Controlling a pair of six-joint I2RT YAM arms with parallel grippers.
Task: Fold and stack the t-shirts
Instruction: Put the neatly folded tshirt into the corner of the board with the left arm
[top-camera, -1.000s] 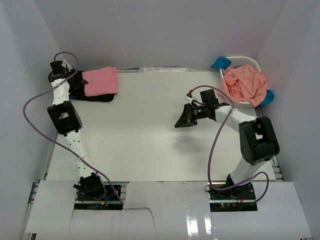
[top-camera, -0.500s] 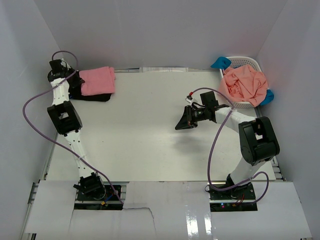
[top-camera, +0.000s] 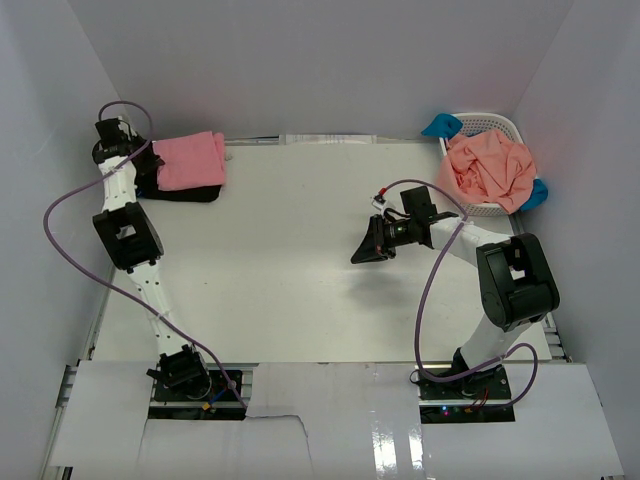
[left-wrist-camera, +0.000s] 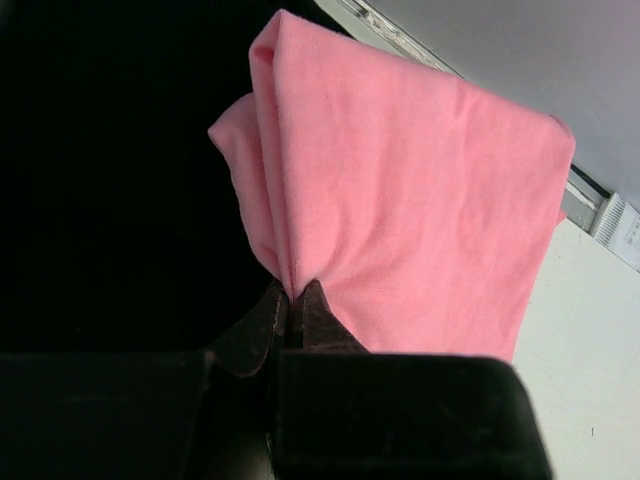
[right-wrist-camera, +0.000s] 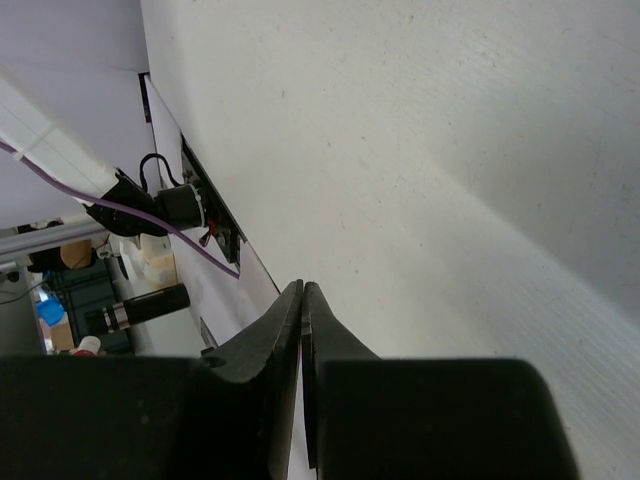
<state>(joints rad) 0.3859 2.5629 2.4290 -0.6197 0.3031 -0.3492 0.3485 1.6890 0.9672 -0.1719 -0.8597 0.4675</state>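
- Currently L gripper (left-wrist-camera: 293, 300) sits at the table's (top-camera: 290, 260) far-left corner, jaws clenched on a fold edge of the pink tee (left-wrist-camera: 400, 200). Cloth bunches right at the tips.
- Key relation: the pink tee runs away from the jaws toward the right, long axis roughly parallel w/ the far edge. The jaws hold its left end.
- Pink tee lies on top of the black tee (top-camera: 190, 193). Black shows as a strip on the near side, so the edges aren't quite flush.
- My read: this is the stacking step. Any further tug should follow that long axis, else the fold could skew or open.
- R gripper (top-camera: 358, 255) hovers over mid-table, right of centre, jaws pressed shut w/ nothing between them.
- Remaining tees are in the basket (top-camera: 505, 122) at the far-right corner: salmon tee (top-camera: 490, 170) heaped on top, blue tee (top-camera: 440, 126) poking out at the rim.
- R arm is far nearer to the basket, so the next pick is prob. its job.
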